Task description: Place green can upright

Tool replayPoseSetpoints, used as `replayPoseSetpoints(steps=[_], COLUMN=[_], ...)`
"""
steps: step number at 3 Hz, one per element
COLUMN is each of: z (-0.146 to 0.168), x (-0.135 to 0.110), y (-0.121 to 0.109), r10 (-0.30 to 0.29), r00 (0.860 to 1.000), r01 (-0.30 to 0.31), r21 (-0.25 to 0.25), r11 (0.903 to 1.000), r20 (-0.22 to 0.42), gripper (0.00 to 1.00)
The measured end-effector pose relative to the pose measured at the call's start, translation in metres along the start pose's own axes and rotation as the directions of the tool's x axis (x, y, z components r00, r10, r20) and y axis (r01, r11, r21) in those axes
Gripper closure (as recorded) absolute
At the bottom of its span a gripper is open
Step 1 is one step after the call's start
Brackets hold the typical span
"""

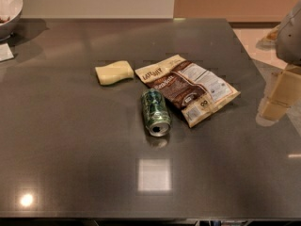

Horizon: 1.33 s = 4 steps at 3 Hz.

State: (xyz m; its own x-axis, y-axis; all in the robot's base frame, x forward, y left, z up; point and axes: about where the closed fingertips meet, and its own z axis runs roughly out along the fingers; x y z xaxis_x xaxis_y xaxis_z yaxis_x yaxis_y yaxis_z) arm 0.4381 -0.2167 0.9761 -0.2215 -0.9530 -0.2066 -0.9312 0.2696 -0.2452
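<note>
The green can (155, 111) lies on its side near the middle of the dark grey table (70, 140). It is dark green with pale swirly markings, and its silver top with the pull-tab opening points toward the camera. It touches or nearly touches the left edge of a brown-and-white snack bag (188, 88). My gripper (275, 102) shows as cream-coloured blocks at the right edge of the view. It hovers above the table's right side, well to the right of the can and holding nothing that I can see.
A pale yellow sponge (114, 72) lies behind and left of the can. A white bowl (8, 8) stands at the far left corner, with a white card (5, 52) beside it. The table's right edge runs close under my arm.
</note>
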Motion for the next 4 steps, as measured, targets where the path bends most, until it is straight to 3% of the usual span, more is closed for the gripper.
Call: replayPoseSetpoints(steps=[1,2,3,4], z=[0.0,0.003,0.014,0.03], x=[0.0,-0.011,-0.034,-0.06], y=[0.0,-0.008,-0.025,-0.042], r10=[0.0,-0.057,-0.15,-0.272], r00=[1.0,0.998,0.988,0.956], r01=[0.0,0.057,0.149,0.271], r21=[0.0,0.004,0.012,0.022], r11=[1.0,0.9983,0.9887,0.9623], r20=[0.0,0.0,0.041,0.112], gripper=[0.0,0.0,0.0,0.0])
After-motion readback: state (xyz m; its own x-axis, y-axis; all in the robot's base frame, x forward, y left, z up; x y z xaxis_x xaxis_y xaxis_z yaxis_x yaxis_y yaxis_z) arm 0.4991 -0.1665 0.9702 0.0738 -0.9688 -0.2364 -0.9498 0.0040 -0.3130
